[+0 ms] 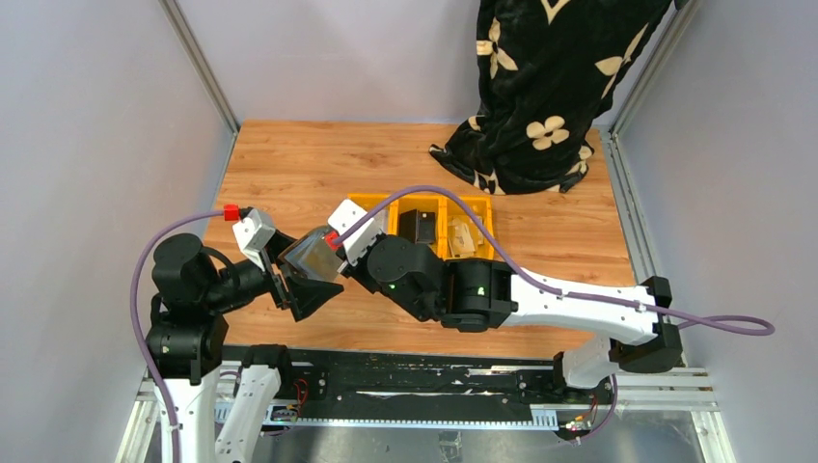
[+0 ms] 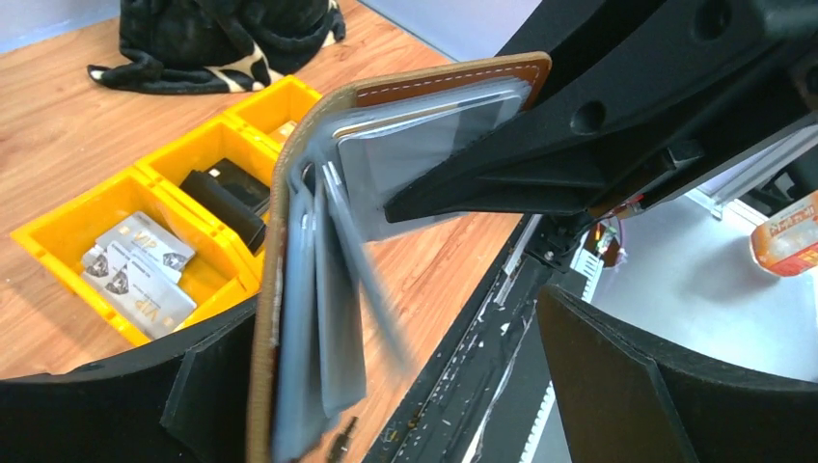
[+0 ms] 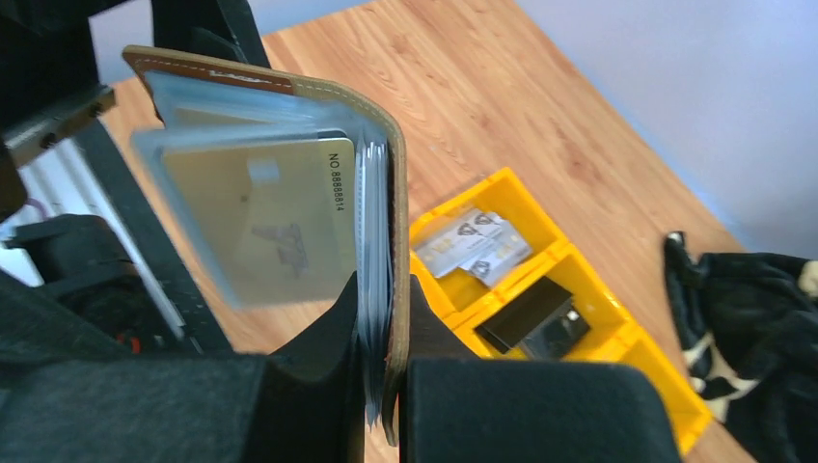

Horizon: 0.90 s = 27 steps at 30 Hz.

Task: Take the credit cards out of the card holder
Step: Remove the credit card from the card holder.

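Note:
The brown leather card holder [image 1: 311, 253] hangs open in the air between both grippers. My right gripper [image 3: 386, 338] is shut on its leather cover and grey sleeves, and shows in the top view [image 1: 335, 253] too. A tan card [image 3: 260, 212] printed with a number sits in the front sleeve. In the left wrist view the holder [image 2: 318, 270] hangs by my left gripper's [image 2: 395, 376] left finger, and the jaws stand wide apart. Loose credit cards lie in the tray: grey-white VIP cards [image 2: 135, 275], beside a black box [image 2: 227, 198].
The yellow three-compartment tray [image 1: 381, 204] stands just behind the grippers, also in the wrist views [image 2: 68, 260] [image 3: 521, 188]. A black floral cloth [image 1: 540, 87] lies at the back right. The black base rail [image 1: 405, 371] runs along the table's near edge.

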Available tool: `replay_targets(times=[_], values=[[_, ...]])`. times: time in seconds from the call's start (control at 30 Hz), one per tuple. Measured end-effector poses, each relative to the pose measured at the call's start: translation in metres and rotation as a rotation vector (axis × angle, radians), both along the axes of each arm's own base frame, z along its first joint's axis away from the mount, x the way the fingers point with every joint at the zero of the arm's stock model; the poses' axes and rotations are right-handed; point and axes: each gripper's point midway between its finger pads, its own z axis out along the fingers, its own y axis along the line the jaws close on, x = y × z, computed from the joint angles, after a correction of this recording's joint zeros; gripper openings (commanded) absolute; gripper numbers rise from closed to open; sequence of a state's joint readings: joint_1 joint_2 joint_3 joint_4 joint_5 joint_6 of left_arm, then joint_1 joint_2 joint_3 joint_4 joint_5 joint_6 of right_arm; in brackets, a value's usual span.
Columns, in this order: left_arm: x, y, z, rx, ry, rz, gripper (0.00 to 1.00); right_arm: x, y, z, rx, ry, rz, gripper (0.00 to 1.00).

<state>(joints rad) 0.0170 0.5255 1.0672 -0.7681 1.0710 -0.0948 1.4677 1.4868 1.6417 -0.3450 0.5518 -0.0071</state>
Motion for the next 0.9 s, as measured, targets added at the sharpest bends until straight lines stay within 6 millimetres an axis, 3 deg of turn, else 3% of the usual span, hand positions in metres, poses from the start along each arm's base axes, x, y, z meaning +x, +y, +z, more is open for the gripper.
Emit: replay_targets(times=[0.17, 0.3, 0.47, 0.7, 0.9], values=[[-0.003, -0.001, 0.000, 0.007, -0.024, -0.016, 0.90, 0.003, -0.004, -0.003, -0.069, -0.056, -0.029, 0.00], [-0.002, 0.000, -0.002, 0.020, -0.038, -0.022, 0.73, -0.002, -0.010, 0.001, -0.050, -0.053, -0.001, 0.00], [0.001, 0.000, -0.009, 0.032, -0.012, -0.033, 0.49, -0.018, -0.029, 0.005, 0.050, 0.039, 0.154, 0.00], [-0.006, -0.010, 0.002, -0.029, 0.076, -0.154, 0.46, -0.024, -0.046, 0.010, 0.236, 0.216, 0.311, 0.00], [-0.020, -0.017, 0.014, -0.090, 0.147, -0.266, 0.57, -0.040, -0.042, 0.006, 0.309, 0.324, 0.432, 0.00]])
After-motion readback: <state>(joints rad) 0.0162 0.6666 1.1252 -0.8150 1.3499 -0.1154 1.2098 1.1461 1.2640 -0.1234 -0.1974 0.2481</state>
